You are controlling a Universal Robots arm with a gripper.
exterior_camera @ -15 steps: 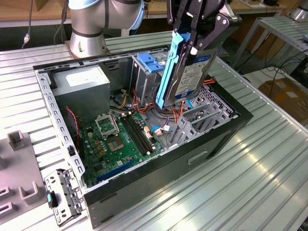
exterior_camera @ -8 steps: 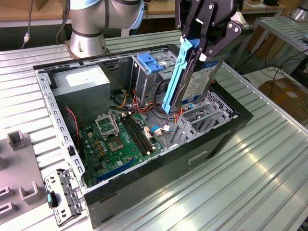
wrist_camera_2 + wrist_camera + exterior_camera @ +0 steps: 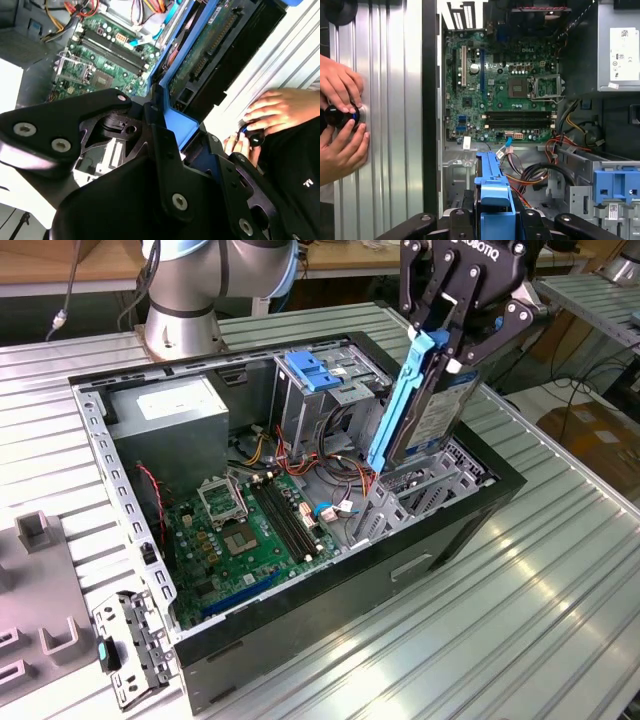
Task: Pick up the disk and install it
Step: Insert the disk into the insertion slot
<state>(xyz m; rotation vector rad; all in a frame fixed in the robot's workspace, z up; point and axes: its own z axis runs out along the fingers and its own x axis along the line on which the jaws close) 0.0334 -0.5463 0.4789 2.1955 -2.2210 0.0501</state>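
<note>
My gripper (image 3: 452, 338) is shut on the top end of the disk (image 3: 447, 408), a silver-grey drive with a white label, framed by blue carrier rails (image 3: 404, 400). The disk hangs tilted, nearly on end, with its lower end at the metal drive cage (image 3: 425, 490) on the exterior view's right of the open computer case (image 3: 300, 625). In the second wrist view the disk (image 3: 210, 45) shows its green circuit side beyond the gripper (image 3: 170, 125). The first wrist view has the blue carrier (image 3: 492, 187) rising from between the fingers (image 3: 457, 220).
Inside the case lie a green motherboard (image 3: 250, 530), a grey power-supply box (image 3: 170, 410), loose cables (image 3: 300, 455) and a blue latch plate (image 3: 312, 370). A person's hands (image 3: 340, 125) hold a black knob on the ribbed table beside the case. Grey fixtures (image 3: 40, 530) and a metal bracket (image 3: 125, 640) lie at the exterior view's left.
</note>
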